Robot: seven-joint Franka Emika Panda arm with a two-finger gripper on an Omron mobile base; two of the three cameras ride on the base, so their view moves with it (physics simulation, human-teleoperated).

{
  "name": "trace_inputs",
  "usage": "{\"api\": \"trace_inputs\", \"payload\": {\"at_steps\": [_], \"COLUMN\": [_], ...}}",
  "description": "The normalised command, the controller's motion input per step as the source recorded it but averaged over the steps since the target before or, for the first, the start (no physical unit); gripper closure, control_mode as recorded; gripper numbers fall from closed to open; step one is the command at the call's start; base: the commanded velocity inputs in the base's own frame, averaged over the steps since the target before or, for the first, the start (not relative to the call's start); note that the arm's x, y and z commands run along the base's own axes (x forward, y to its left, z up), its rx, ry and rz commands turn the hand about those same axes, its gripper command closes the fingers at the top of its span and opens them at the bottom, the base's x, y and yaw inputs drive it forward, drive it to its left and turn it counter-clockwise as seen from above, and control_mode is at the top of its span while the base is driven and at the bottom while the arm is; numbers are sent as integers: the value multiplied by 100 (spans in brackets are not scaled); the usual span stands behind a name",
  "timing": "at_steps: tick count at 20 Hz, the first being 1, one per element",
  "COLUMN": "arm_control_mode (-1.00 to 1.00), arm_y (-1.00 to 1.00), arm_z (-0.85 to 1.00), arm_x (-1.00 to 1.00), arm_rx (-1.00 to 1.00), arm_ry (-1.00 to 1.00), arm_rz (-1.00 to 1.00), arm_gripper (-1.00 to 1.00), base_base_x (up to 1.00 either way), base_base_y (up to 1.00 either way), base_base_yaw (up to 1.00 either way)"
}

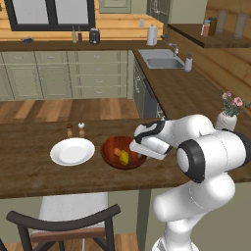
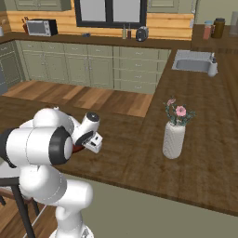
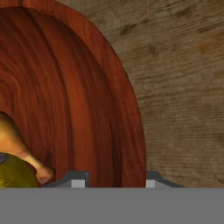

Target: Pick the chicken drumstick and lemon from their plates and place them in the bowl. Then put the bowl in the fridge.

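On the wooden table (image 1: 29, 162), the reddish-brown bowl (image 1: 110, 158) sits just beside a white plate (image 1: 72, 151), which lies to its left in the left base view. Inside the bowl lie the chicken drumstick (image 1: 117, 151) and the lemon (image 1: 125, 157), touching each other near the bowl's middle. The hand view shows them from close up: the drumstick (image 3: 17, 146) tapers down to its thin bone end, and the lemon (image 3: 15, 175) rests against it, both on the bowl's inner slope (image 3: 78, 100).

The hand (image 1: 142, 153) is low at the bowl's right edge, on the side away from the white plate. In the hand view its two fingertips (image 3: 78, 180) stand on either side of the bowl's rim, one over the inside and one over the table outside, a clear gap between them. Whether they already press on the rim I cannot tell.

Beyond the white plate stand two small shakers (image 1: 75, 129). Farther right of the bowl, a vase of pink flowers (image 2: 175, 132) stands on the table, well apart from the bowl.
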Motion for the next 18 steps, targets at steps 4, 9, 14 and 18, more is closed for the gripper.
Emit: {"api": "trace_inputs", "payload": {"at_steps": [4,9,14,18], "arm_control_mode": [-100,-100,-100,-100], "arm_y": [-11,-28,-40,-26], "arm_z": [35,81,81,70], "arm_x": [0,0,-7,-1], "arm_rx": [7,10,13,19], "arm_ry": [0,12,18,13], "arm_rz": [-17,-36,-54,-76], "arm_gripper": [100,100,100,100], "base_base_x": [0,0,0,0], "base_base_y": [0,0,0,0], "base_base_yaw": [0,0,0,0]}}
